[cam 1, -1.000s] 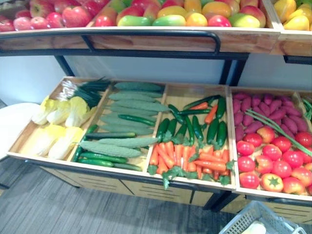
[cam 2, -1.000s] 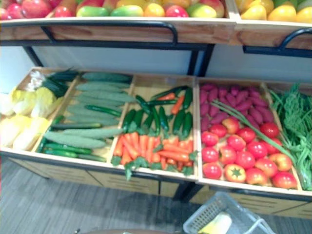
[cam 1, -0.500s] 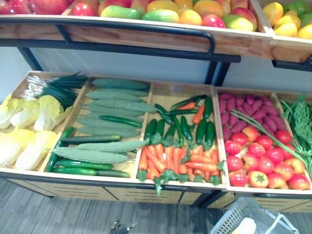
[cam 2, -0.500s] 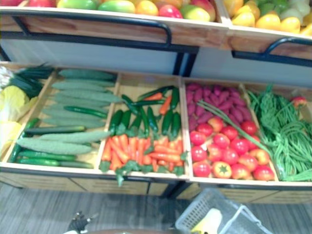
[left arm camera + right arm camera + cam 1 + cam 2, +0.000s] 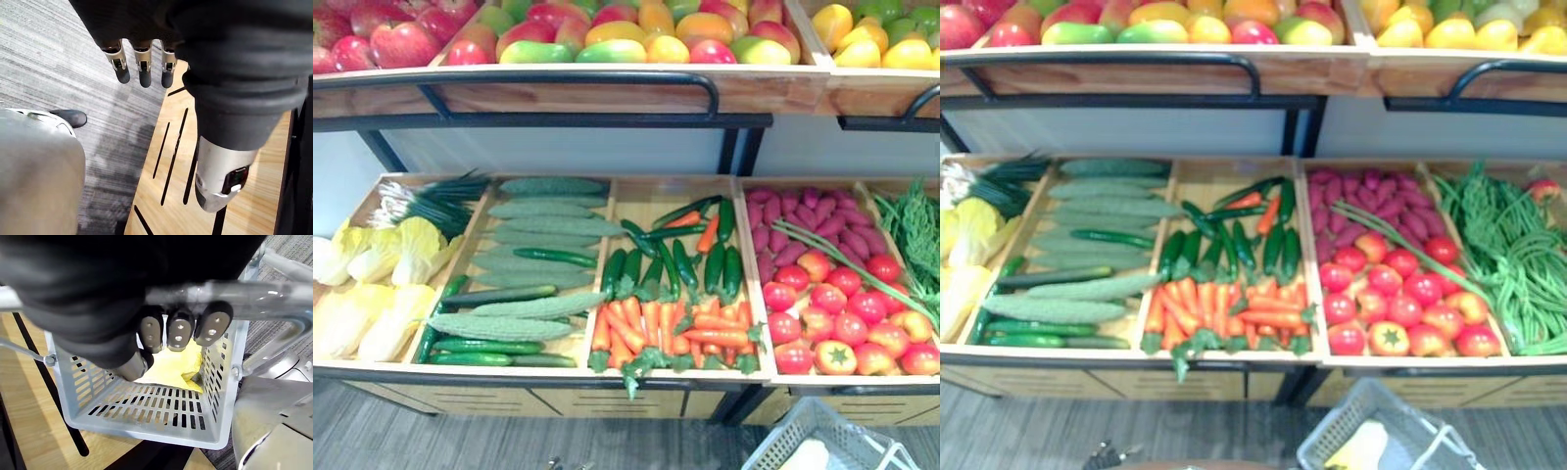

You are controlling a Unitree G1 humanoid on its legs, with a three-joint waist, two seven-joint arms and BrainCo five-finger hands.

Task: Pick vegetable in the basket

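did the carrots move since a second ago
No. The carrots lie at the front of the same bin, below the dark cucumbers, as before; only the camera shifted.

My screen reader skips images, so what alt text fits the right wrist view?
The right hand has its fingers curled round the metal handle of a grey slotted basket, which holds a yellow leafy vegetable.

A grocery shop: wooden bins (image 5: 646, 201) of cucumbers (image 5: 538, 230), carrots (image 5: 675, 328), tomatoes (image 5: 847, 328) stand beyond the right hand (image 5: 178, 333), which holds a shopping basket (image 5: 146, 406).
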